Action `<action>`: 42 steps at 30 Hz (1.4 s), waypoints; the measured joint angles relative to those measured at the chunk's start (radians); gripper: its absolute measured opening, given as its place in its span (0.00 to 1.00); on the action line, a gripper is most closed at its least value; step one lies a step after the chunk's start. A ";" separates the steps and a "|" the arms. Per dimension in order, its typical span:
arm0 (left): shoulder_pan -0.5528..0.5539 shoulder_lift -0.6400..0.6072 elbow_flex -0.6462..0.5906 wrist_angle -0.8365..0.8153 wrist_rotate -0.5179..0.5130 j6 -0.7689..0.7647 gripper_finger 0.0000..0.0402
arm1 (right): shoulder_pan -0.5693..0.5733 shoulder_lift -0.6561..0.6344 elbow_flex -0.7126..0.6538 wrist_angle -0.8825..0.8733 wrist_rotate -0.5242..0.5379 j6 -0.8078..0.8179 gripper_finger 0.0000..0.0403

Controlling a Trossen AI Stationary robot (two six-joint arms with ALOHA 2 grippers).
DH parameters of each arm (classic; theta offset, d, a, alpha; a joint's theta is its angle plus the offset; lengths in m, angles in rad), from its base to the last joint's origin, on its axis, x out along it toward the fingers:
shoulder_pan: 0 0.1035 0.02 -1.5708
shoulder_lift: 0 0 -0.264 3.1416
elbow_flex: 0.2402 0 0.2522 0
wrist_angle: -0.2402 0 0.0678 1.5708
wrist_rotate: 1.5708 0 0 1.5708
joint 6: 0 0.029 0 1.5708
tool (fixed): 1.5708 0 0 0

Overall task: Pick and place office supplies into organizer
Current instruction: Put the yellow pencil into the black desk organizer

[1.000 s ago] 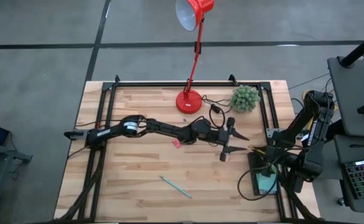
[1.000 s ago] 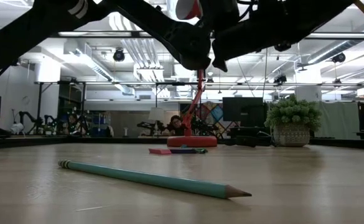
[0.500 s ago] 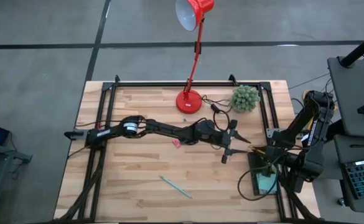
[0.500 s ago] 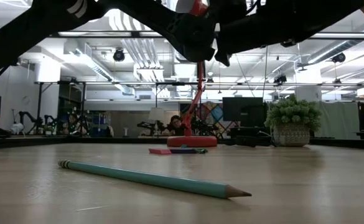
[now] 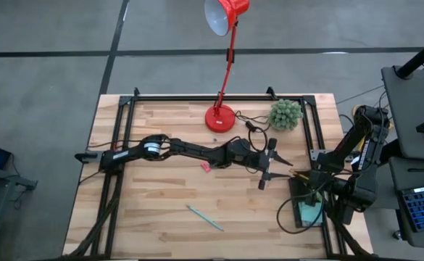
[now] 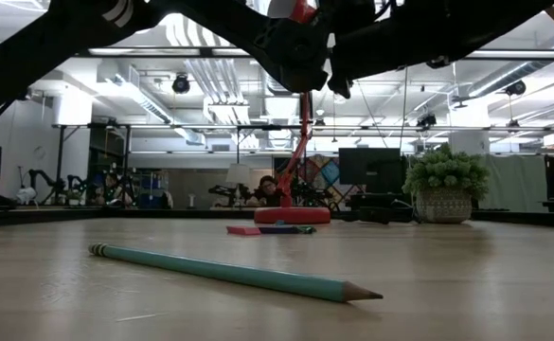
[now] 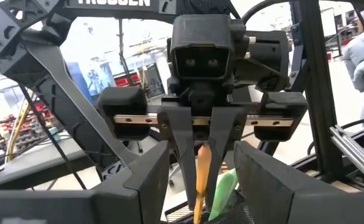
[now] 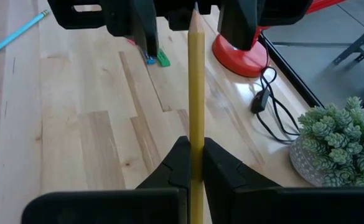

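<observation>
The right gripper (image 8: 193, 163) is clamped tight on a yellow pencil (image 8: 196, 87), whose point projects forward of the fingertips toward the left gripper (image 5: 267, 165). That gripper's fingers (image 7: 152, 180) stand wide apart and empty, one to each side of the pencil, touching nothing. The organizer (image 5: 304, 207) lies just below the right gripper and already holds a sticky-note pad (image 5: 310, 212). A teal pencil (image 5: 204, 217) lies well apart on the table (image 5: 154, 210), with small red, blue and green pieces (image 8: 152, 56) beyond the yellow pencil's point. Good practice: keep the grip firm, align the pencil lengthwise with a compartment, lower it, then release.
</observation>
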 joint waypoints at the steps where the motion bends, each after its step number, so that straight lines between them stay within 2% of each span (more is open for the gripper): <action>1: 0.000 0.000 0.000 0.000 0.001 0.000 0.41 | 0.000 0.000 0.000 0.000 0.000 0.000 0.03; 6: 0.000 0.000 0.000 0.000 0.002 0.003 0.40 | 0.000 0.000 0.000 0.002 0.000 0.002 0.03; 14: 0.000 0.000 0.014 -0.002 0.008 0.006 0.25 | 0.000 0.000 0.000 0.003 0.000 0.002 0.03; 22: 0.000 0.007 0.053 -0.096 0.010 0.007 0.14 | 0.000 0.000 0.000 0.004 0.000 0.001 0.03; 39: 0.002 0.017 0.049 -0.081 0.010 0.049 0.13 | 0.000 0.000 0.000 0.008 0.000 0.000 0.03; 42: 0.002 0.017 0.048 -0.084 0.011 0.052 0.10 | 0.000 0.000 0.000 0.009 0.000 -0.001 0.03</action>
